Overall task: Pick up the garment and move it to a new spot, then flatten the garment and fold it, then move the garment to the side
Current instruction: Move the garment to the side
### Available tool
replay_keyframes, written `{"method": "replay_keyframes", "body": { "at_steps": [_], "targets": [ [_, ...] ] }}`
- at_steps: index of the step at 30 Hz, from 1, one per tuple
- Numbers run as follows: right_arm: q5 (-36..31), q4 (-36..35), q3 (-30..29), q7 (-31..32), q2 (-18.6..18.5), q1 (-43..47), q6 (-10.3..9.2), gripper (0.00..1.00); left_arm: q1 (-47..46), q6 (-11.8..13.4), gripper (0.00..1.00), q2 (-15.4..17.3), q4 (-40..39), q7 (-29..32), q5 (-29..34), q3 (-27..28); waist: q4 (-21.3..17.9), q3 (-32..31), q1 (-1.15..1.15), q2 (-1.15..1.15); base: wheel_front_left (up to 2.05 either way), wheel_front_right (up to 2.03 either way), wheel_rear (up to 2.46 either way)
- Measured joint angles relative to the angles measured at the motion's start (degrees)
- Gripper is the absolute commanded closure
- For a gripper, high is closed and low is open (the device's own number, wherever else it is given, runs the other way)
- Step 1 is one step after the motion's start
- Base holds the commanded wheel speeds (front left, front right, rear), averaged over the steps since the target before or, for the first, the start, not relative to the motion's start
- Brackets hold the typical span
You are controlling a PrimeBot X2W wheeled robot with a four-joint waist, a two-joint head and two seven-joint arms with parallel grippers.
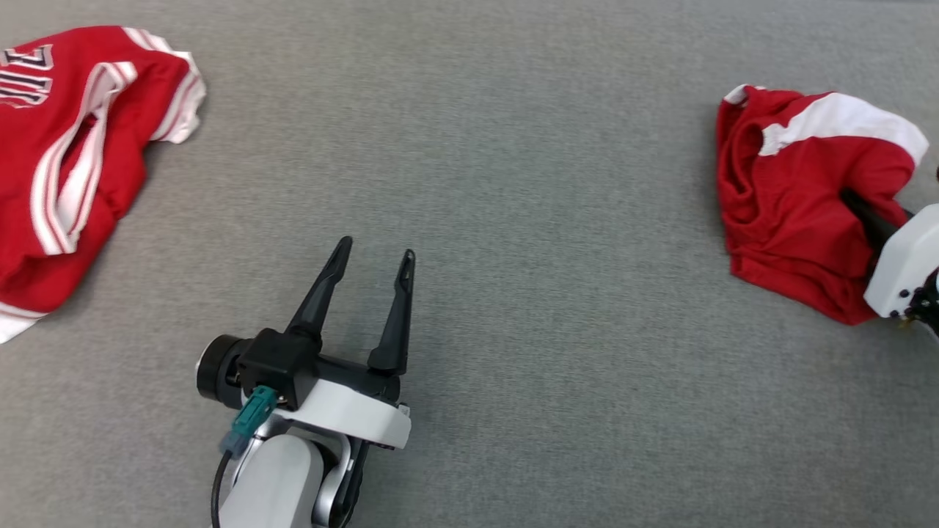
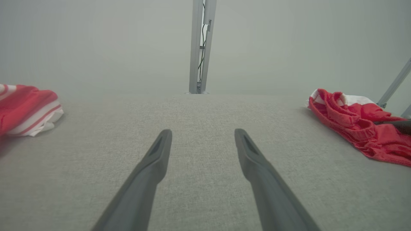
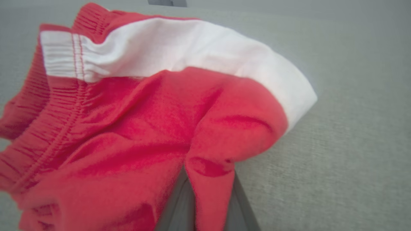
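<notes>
The right gripper (image 1: 855,205) is clamped on a fold of the red shorts (image 1: 792,191), crumpled at the right side of the table (image 1: 557,220). I'd lift slowly so the thin pinch holds, carrying them toward the middle, where the left gripper (image 1: 375,257) hovers, fingers apart.

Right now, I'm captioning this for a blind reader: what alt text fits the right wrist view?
The right hand is shut on a fold of crumpled red fabric shorts with a white side panel, on a grey woven surface.
</notes>
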Motion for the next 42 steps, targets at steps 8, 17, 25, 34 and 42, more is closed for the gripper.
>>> {"method": "replay_keyframes", "body": {
  "at_steps": [8, 17, 25, 34, 42],
  "targets": [
    [-1.6, 1.8, 4.9, -1.2, -4.5, -3.6, 0.0, 1.0, -3.1, -1.6, 0.0, 0.0, 0.3, 0.0, 1.8, -3.7, -6.2, 3.6, 0.0, 0.0, 0.0, 0.0, 0.0],
    [-7.2, 8.9, 8.0, -5.1, -6.7, -8.9, -0.01, 1.0, -4.8, -2.1, 0.0, 0.0, 0.6, 0.0, 2.5, -4.8, -9.7, 7.3, 0.0, 0.0, 0.0, 0.0, 0.0],
    [-14.8, 20.8, 9.7, -8.1, -5.1, -13.7, 0.0, 1.0, -5.7, -2.5, 0.0, -0.2, 0.4, 0.0, 3.3, -3.9, -8.8, 9.2, 0.0, 0.0, 0.0, 0.0, 0.0],
    [-19.5, 28.0, 9.1, -10.8, -2.9, -16.7, -0.08, 0.0, -5.9, -2.4, 0.0, -0.2, 0.0, 0.0, 3.3, -3.3, -7.6, 10.1, 0.0, 0.0, 0.0, 0.0, 0.0],
    [-25.6, 28.6, 9.4, -11.5, -0.8, -19.8, -0.08, 0.0, -5.2, -1.6, 0.0, -0.1, 0.5, 0.0, 1.7, -2.7, -7.7, 8.2, 0.0, 0.0, 0.0, 0.0, 0.0]
  ]
}}
